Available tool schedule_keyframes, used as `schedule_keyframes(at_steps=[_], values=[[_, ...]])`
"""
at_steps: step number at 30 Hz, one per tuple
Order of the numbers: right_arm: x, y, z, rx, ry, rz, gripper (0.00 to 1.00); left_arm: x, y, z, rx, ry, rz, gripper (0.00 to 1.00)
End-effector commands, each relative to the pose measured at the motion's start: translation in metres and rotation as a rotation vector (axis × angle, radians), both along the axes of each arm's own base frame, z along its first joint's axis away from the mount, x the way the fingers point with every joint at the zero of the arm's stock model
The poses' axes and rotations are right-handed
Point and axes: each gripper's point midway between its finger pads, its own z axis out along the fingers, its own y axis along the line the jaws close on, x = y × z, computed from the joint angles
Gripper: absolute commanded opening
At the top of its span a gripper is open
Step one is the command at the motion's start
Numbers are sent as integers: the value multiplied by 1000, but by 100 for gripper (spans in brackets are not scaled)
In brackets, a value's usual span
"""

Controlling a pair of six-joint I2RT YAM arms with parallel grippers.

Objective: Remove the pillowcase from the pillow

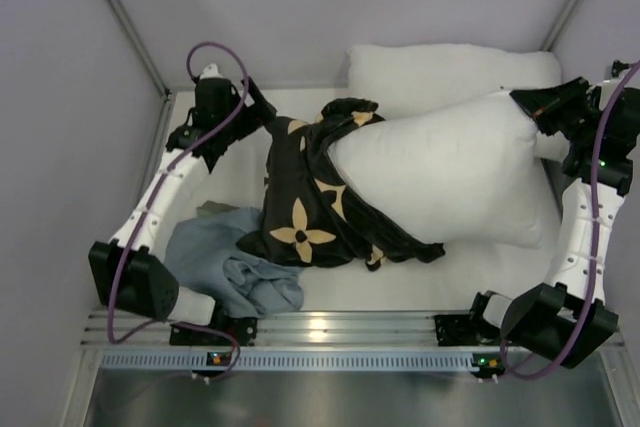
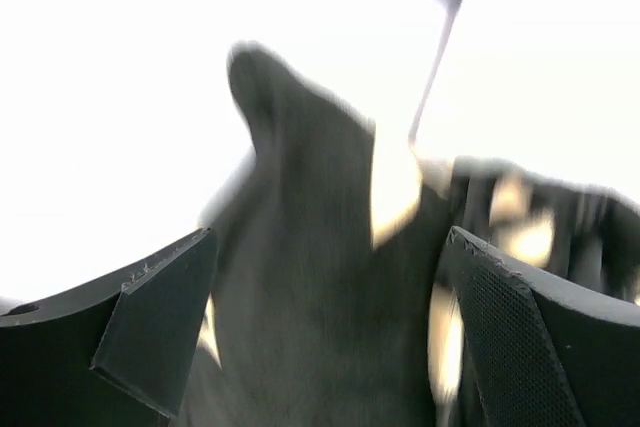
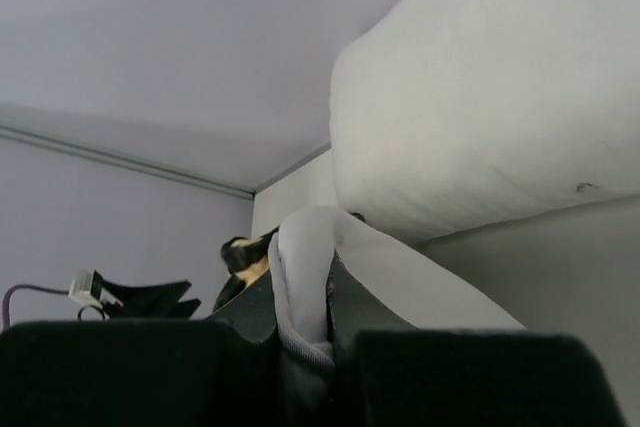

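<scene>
The black pillowcase (image 1: pixel 300 209) with tan flowers lies crumpled at the table's middle, still around the left end of the white pillow (image 1: pixel 450 172). The pillow sticks out to the right, mostly bare. My right gripper (image 1: pixel 527 107) is shut on the pillow's far right corner; the right wrist view shows white fabric (image 3: pixel 310 247) pinched in my right gripper (image 3: pixel 303 302). My left gripper (image 1: pixel 260 113) is at the pillowcase's upper left edge. In the blurred left wrist view its jaws (image 2: pixel 330 247) stand wide apart with black pillowcase fabric (image 2: pixel 300 277) between them.
A second white pillow (image 1: pixel 450 69) lies against the back wall, behind the held one; it shows with a dark speck in the right wrist view (image 3: pixel 480 97). A blue-grey cloth (image 1: pixel 232 259) lies bunched at the front left. Grey walls close in on three sides.
</scene>
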Motion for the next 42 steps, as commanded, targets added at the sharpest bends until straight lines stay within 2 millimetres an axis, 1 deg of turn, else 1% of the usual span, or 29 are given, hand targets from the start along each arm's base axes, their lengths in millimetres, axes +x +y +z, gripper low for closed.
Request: schedule_keyframes(at_steps=[1,2,3,4,5,6,8,9,10,11,12,13,14,17,21,25,30,33,34,35,38,39,40,42], values=[[-9,3,85,-96,-350,43,0,38,20,-5,53,74,42,99],[-10,3,84,-92,-349,46,0,47,24,-1,52,71,53,99],[-11,4,84,-91,-350,49,0,52,27,-7,54,83,58,99],[-11,5,85,-91,-354,54,0,60,38,-21,59,115,87,99],[-13,7,89,-92,-367,65,0,65,41,-27,45,133,97,99],[-14,8,90,-88,-371,71,0,73,42,-41,29,164,89,99],[-16,12,92,-75,-380,87,0,83,34,-52,-14,190,30,99],[-17,14,94,-75,-390,96,0,90,28,-70,-22,231,2,99],[-17,15,95,-76,-392,99,0,94,16,-64,-67,225,-51,99],[-16,16,93,-74,-388,107,0,97,11,-68,-93,236,-64,99],[-15,17,92,-73,-387,110,0,101,6,-78,-109,258,-73,99],[-15,18,91,-71,-384,115,0,105,2,-74,-132,254,-79,99],[-15,20,91,-70,-386,120,0,110,0,-76,-142,247,-83,99],[-13,23,90,-71,-380,127,0,115,-8,-70,-187,214,-114,99],[-12,28,93,-82,-384,133,0,116,-15,-69,-216,205,-128,99],[-8,36,91,-99,-376,144,0,118,-19,-70,-239,194,-134,99],[-8,39,91,-117,-374,145,0,125,-28,-81,-281,222,-146,99],[-9,39,89,-130,-360,135,0,129,-33,-76,-318,197,-141,99],[-9,38,88,-132,-355,131,0,133,-32,-70,-326,172,-134,99],[-10,38,89,-134,-356,130,0,134,-33,-69,-333,167,-128,99],[-10,38,88,-137,-350,131,0,137,-26,-63,-338,150,-67,99],[-11,39,90,-146,-357,131,0,135,-25,-66,-342,151,-57,99],[-11,38,90,-146,-355,129,0,135,-23,-61,-337,138,-41,98],[-12,39,91,-150,-355,131,0,135,-21,-62,-334,135,-26,98]])
